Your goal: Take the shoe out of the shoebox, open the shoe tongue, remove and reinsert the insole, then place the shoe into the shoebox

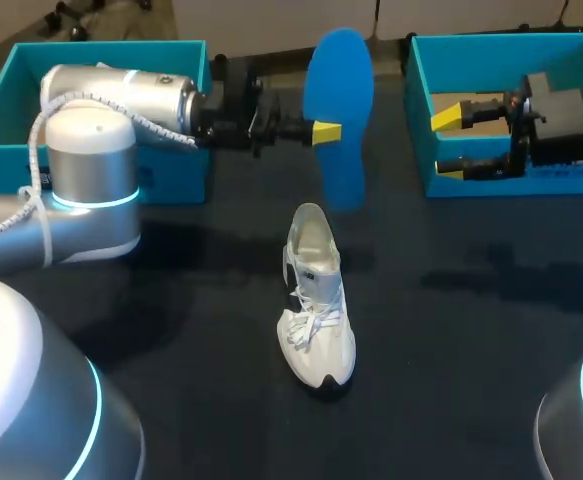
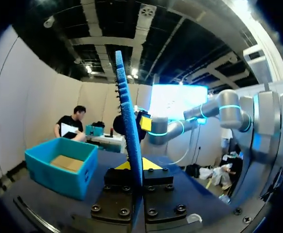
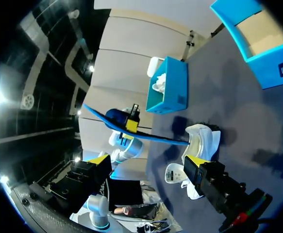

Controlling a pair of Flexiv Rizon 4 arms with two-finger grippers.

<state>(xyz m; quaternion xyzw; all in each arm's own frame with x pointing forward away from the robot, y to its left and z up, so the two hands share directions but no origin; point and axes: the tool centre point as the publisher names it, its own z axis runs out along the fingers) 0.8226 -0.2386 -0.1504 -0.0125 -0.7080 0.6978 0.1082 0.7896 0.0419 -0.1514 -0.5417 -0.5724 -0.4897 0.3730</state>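
In the head view my left gripper (image 1: pixel 326 132) is shut on a blue insole (image 1: pixel 339 110) and holds it upright above the table, beyond the shoe. The left wrist view shows the insole (image 2: pixel 129 131) edge-on between the yellow tips of my left gripper (image 2: pixel 134 165). A white laced shoe (image 1: pixel 316 300) stands on the dark table, toe toward the near edge and its mouth open. My right gripper (image 1: pixel 449 140) is open and empty over the right shoebox (image 1: pixel 421 120). In the right wrist view my right gripper (image 3: pixel 146 160) has the insole (image 3: pixel 146 136) and shoe (image 3: pixel 207 138) ahead of it.
A second blue box (image 1: pixel 1 110) stands at the back left, partly behind my left arm, and holds white paper (image 3: pixel 159 82). The right box (image 2: pixel 58 165) has a cardboard floor. Dark tabletop (image 1: pixel 471 330) lies around the shoe.
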